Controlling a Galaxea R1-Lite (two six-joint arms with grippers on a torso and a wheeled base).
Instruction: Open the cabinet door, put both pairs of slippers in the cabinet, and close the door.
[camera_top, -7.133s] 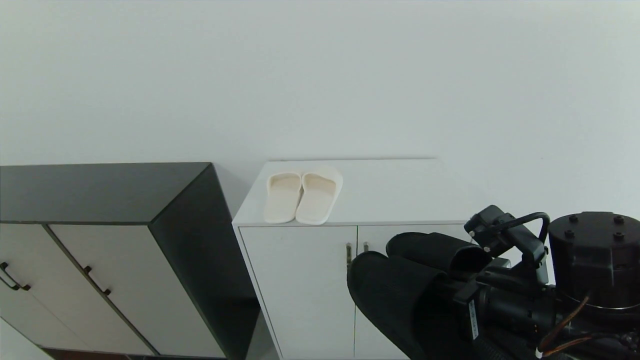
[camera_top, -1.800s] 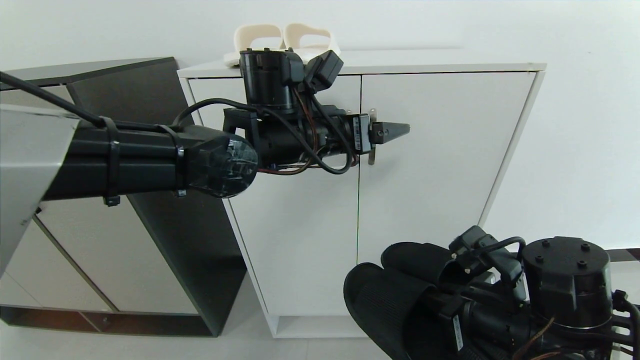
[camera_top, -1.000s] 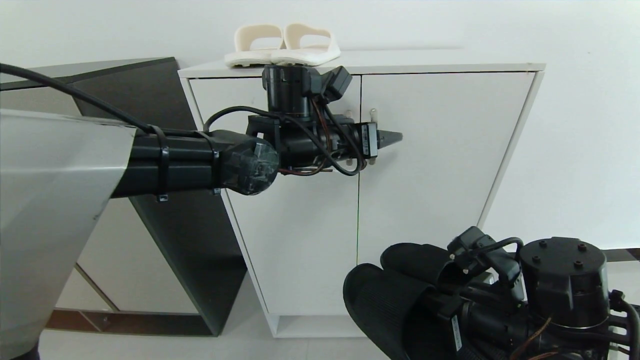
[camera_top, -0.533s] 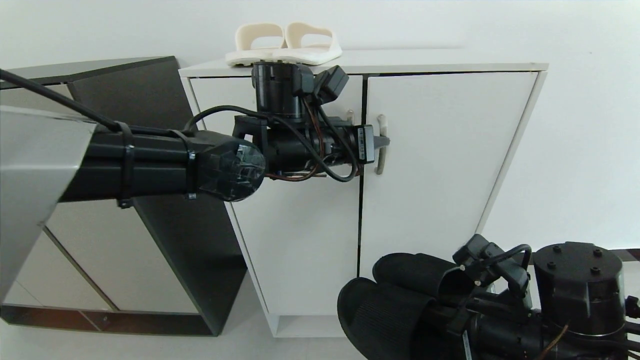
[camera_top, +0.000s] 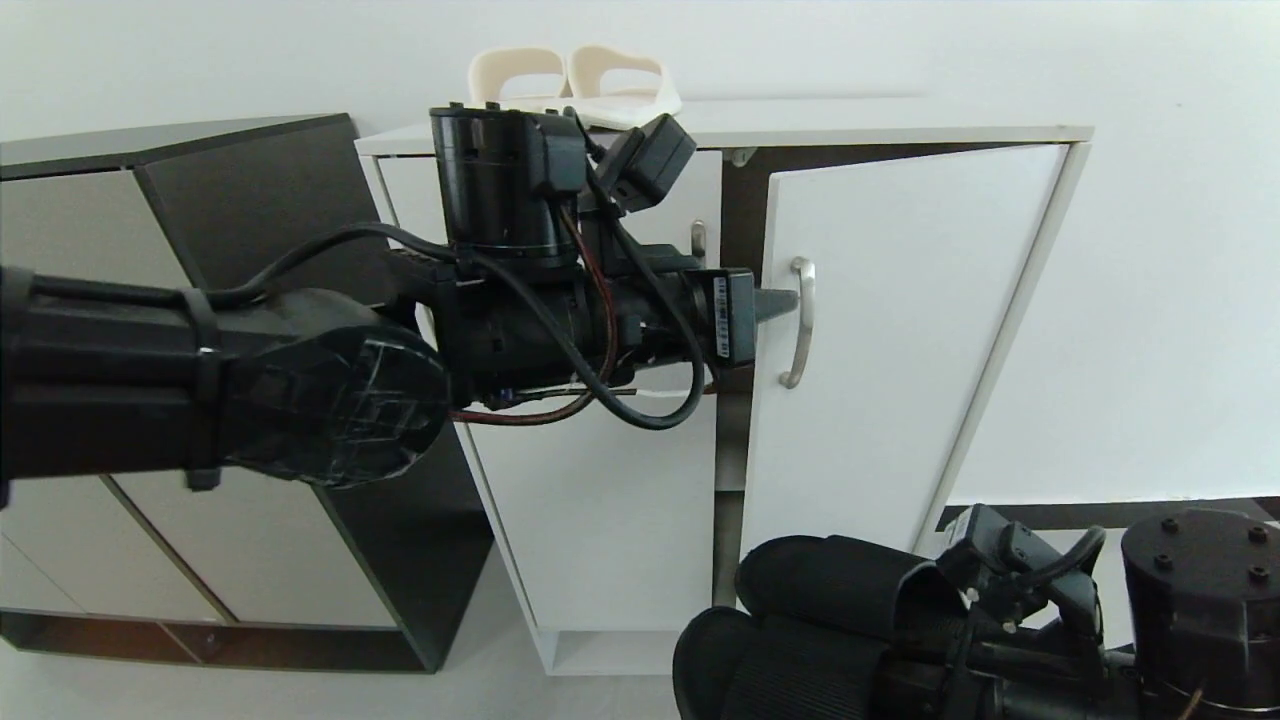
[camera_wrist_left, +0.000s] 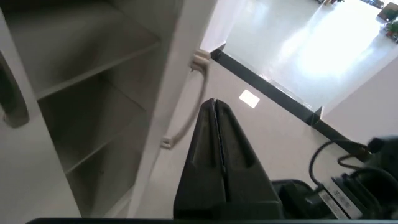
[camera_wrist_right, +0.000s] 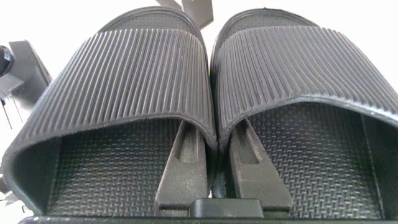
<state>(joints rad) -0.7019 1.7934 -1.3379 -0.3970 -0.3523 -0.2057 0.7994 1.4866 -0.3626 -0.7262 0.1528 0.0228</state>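
Note:
The white cabinet (camera_top: 900, 134) has its right door (camera_top: 900, 330) swung partly out, leaving a dark gap beside the left door (camera_top: 600, 500). My left gripper (camera_top: 783, 300) is shut, and its joined fingertips (camera_wrist_left: 215, 107) sit free beside the right door's metal handle (camera_top: 797, 325), also the handle (camera_wrist_left: 186, 102) beside the tips in the left wrist view. Bare shelves (camera_wrist_left: 93, 59) show inside. A pair of white slippers (camera_top: 575, 85) rests on the cabinet top. My right gripper (camera_wrist_right: 214, 158) is shut on the pair of black slippers (camera_top: 820, 610), pinching their inner sides (camera_wrist_right: 211, 74) together, low in front of the cabinet.
A black cabinet with pale doors (camera_top: 250, 180) stands close against the white cabinet's left side. A white wall is behind and to the right. Pale floor (camera_wrist_left: 298, 56) lies open in front of the cabinet.
The right door has swung outward as my left gripper drew back toward me. My right arm with the black slippers has sunk lower and shifted right.

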